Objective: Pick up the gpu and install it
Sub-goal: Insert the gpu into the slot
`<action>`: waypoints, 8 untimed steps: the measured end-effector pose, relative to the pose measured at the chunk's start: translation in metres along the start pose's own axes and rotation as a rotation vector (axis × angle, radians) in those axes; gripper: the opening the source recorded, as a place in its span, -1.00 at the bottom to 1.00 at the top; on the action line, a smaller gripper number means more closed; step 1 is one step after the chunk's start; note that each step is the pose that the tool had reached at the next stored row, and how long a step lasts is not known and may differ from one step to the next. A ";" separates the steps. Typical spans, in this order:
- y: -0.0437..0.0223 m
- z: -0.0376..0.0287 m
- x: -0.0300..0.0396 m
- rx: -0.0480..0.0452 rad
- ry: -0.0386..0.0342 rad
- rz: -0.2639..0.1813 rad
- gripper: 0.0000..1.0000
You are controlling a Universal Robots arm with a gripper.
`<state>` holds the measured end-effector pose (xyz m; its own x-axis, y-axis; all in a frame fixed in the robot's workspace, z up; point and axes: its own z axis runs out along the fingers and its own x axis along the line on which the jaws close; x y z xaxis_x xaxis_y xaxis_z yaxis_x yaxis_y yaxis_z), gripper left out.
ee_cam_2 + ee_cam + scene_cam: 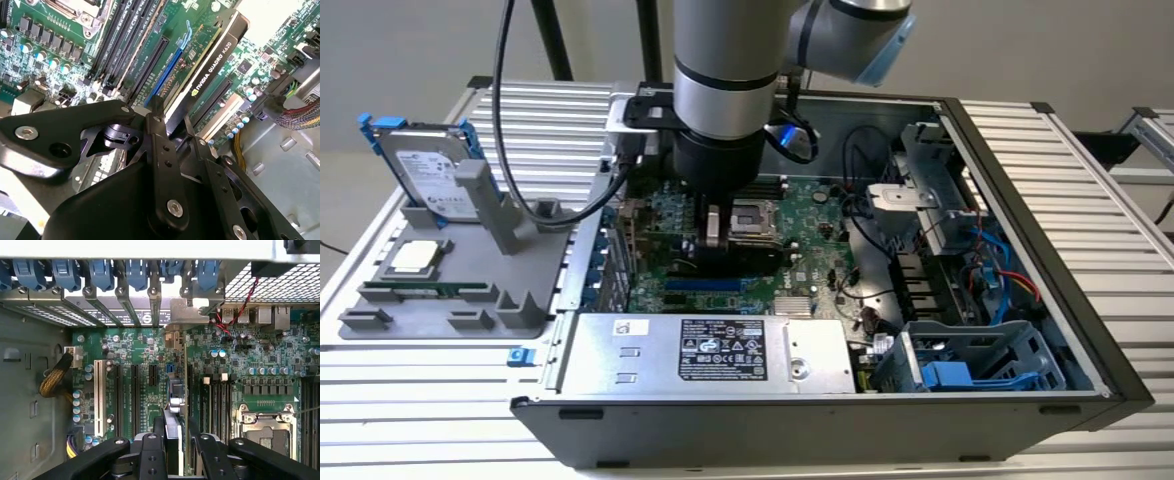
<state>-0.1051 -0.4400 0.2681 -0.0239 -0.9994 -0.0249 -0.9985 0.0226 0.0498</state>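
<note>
Now hand [167,122] clamped narrow on gpu [210,65], card edge-on w/ motherboard [135,355] slots, inside pc case [1067,250].

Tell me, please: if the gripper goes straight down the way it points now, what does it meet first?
The gripper is shut on the gpu, held on edge above the motherboard. Going straight down, the card's lower edge probably meets the blue slot first; exact alignment is unclear.

I see a ribbed silver metal table [440,410] carrying the open grey computer case [854,425] and, just beside it on the exterior view's left, a grey plastic parts holder [420,305].
</note>
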 end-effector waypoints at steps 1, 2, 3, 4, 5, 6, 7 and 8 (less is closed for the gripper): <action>0.0007 0.0006 0.0002 0.0000 0.0001 0.000 -1.00; 0.0011 0.0010 0.0006 -0.0001 0.0001 0.000 -1.00; 0.0013 0.0015 0.0011 0.0000 0.0000 0.000 -1.00; 0.0018 0.0019 0.0016 0.0000 -0.0001 0.000 -1.00; 0.0024 0.0025 0.0018 0.0001 -0.0002 0.000 -1.00; 0.0029 0.0032 0.0021 0.0001 -0.0002 0.000 -1.00; 0.0032 0.0035 0.0028 0.0000 -0.0001 0.000 -1.00; 0.0033 0.0039 0.0037 0.0000 0.0000 0.000 -1.00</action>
<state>-0.1087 -0.4435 0.2643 -0.0236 -0.9994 -0.0250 -0.9985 0.0223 0.0498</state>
